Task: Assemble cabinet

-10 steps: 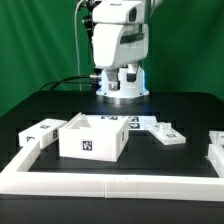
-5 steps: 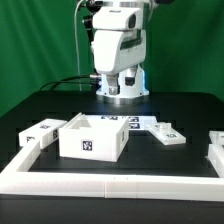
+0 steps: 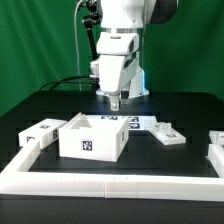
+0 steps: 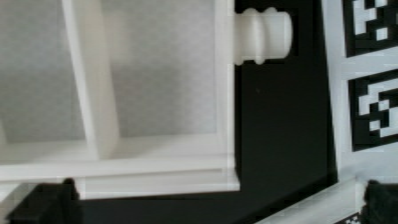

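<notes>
The cabinet (image 3: 92,138) is a white open-topped box with a tag on its front, standing on the black table left of the middle. The wrist view looks down into it (image 4: 125,90): an inner divider, a rim and a ribbed white peg (image 4: 263,38) on its side. My gripper (image 3: 113,101) hangs above and just behind the box's back edge, touching nothing. In the wrist view its dark fingertips (image 4: 32,205) sit far apart at the frame's corners, so the gripper (image 4: 210,208) is open and empty.
A loose white tagged panel (image 3: 42,132) lies to the exterior view's left of the box, another (image 3: 166,133) to its right, and a piece (image 3: 216,150) sits at the right edge. The marker board (image 3: 128,121) lies behind the box. A long white border rail (image 3: 110,181) runs along the front.
The arm has come down and tilted forward. The gripper fingers, higher against the base before, now show above the back of the cabinet. The parts have not moved.
</notes>
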`<action>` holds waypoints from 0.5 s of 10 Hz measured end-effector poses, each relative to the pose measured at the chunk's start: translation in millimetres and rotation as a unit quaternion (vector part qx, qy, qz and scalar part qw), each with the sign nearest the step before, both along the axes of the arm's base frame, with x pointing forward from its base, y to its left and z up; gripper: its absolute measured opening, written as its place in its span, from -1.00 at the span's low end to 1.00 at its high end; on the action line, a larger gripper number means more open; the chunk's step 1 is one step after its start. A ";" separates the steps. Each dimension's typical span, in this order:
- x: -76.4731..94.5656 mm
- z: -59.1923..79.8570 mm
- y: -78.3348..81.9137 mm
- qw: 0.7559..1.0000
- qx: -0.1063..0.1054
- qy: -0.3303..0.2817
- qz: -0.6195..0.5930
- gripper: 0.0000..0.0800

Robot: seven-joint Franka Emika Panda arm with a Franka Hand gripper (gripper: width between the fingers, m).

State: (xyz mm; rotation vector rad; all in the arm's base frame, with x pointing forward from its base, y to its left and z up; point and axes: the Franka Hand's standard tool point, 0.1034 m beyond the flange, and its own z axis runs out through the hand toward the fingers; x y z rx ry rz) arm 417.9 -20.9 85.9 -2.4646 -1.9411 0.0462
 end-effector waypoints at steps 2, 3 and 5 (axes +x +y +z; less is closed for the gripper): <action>-0.3 -0.5 -0.2 1.000 0.000 0.001 0.000 1.00; -1.5 -1.8 -2.2 1.000 0.000 0.000 0.008 1.00; -11.5 -14.4 -10.1 1.000 0.003 0.004 0.012 1.00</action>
